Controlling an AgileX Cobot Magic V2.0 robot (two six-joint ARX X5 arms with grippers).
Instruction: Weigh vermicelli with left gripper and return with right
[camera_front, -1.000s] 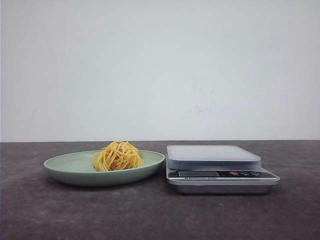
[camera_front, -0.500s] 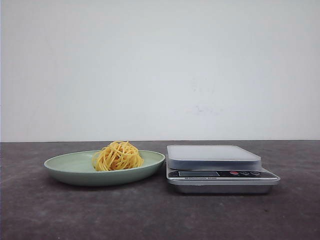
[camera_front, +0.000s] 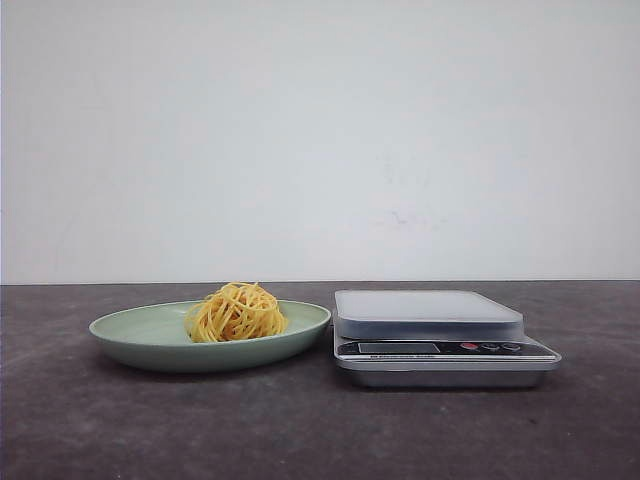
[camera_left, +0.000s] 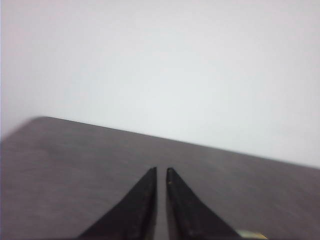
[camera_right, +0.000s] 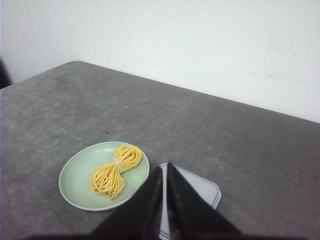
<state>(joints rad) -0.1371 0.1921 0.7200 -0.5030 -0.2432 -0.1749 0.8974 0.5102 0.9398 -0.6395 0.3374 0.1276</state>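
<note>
From your right wrist camera, the right gripper (camera_right: 163, 170) hangs above the dark grey table (camera_right: 240, 145), its two black wedge fingers (camera_right: 145, 205) drawn together until only a thin slit shows between the tips. Below it you see the pale green plate (camera_right: 75, 175) carrying the vermicelli (camera_right: 115, 170), a yellow bundle pinched at its middle. Beside the plate, partly hidden by the fingers, lies the scale (camera_right: 202, 189). A white wall (camera_right: 200, 45) fills the background.

vermicelli (camera_front: 236, 313): thin yellow strands, faintly glossy
plate (camera_front: 140, 330): pale green, smooth, satin sheen
scale (camera_front: 440, 362): brushed silver metal look — pale smooth platform
table (camera_front: 300, 430): dark grey, matt — mottled, stone-like
</note>
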